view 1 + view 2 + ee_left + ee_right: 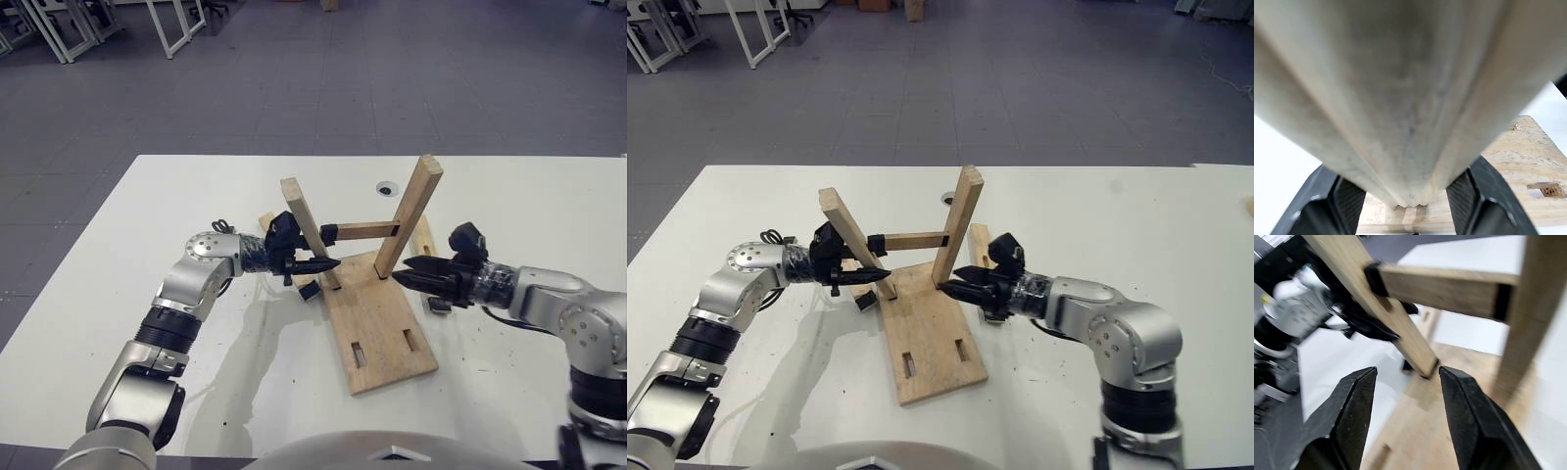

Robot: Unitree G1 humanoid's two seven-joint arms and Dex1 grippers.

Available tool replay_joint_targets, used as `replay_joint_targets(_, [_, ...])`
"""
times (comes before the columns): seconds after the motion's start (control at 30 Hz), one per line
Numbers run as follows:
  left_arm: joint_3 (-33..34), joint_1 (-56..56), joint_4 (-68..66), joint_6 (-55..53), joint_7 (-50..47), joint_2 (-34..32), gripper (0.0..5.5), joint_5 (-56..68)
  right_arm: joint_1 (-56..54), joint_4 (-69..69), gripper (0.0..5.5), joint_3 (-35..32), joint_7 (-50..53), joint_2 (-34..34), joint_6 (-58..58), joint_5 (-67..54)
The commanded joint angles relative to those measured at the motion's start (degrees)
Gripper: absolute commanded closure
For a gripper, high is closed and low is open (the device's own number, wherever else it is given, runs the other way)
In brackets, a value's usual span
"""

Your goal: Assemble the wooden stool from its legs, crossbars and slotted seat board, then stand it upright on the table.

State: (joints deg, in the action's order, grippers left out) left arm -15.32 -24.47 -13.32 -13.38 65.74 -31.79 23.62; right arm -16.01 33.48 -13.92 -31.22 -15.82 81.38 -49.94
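White desk (509, 196) bearing the slotted seat board (377, 333), on which left leg (304, 220) and right leg (407, 215) stand tilted, with a crossbar (362, 231) fitted only into the right leg. Fingers of the left gripper (323, 264) clamp the left leg low down; the right gripper (402, 271), fingers apart, sits just beside the right leg's base.

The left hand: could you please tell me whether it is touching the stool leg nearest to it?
Touching. The left wrist view shows the leg clamped between the left hand's fingers, both pressing against its sides.
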Motion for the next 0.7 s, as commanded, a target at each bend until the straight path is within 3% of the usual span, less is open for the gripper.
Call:
replay_joint_targets(0.03, [-4.1, 3.0, -2.8, -2.8, 0.4, -2.3, 3.44, -7.0, -7.5, 4.3, 3.91, -5.9, 12.6, 13.9, 7.4, -1.8])
replay_joint_targets(0.1, [-4.3, 2.8, -2.9, -2.9, 0.5, -2.3, 3.44, -7.0, -10.0, 5.5, 4.26, -2.6, 19.6, 17.0, 4.1, 2.9])
replay_joint_targets(0.17, [-4.5, 2.7, -2.8, -3.0, 0.8, -2.5, 3.44, -6.8, -11.4, 6.0, 4.69, 6.6, 25.4, 14.6, -4.1, 12.2])
replay_joint_targets(0.23, [-4.4, 2.6, -2.9, -3.4, 0.8, -2.4, 3.44, -6.5, -12.1, 5.2, 4.69, 15.7, 28.8, 12.6, -11.6, 20.1])
replay_joint_targets(0.3, [-4.6, 2.2, -3.0, -3.4, 1.0, -2.3, 3.44, -6.5, -11.7, 3.4, 4.69, 20.5, 31.3, 13.5, -16.5, 24.9])
replay_joint_targets(0.43, [-5.1, 1.4, -3.4, -3.2, 1.5, -2.2, 3.44, -6.8, -11.1, -4.3, 4.69, 24.4, 36.3, 16.9, -27.0, 33.2])
replay_joint_targets(0.6, [-5.7, 0.6, -3.5, -3.2, 1.7, -1.9, 3.44, -6.9, -1.8, -15.4, 4.69, 32.2, 33.8, 14.3, -25.5, 36.7])
replay_joint_targets(0.7, [-6.5, 0.0, -3.6, -3.0, 1.6, -1.6, 3.44, -7.2, -0.1, -16.8, 4.69, 33.3, 32.9, 14.5, -25.5, 37.5])
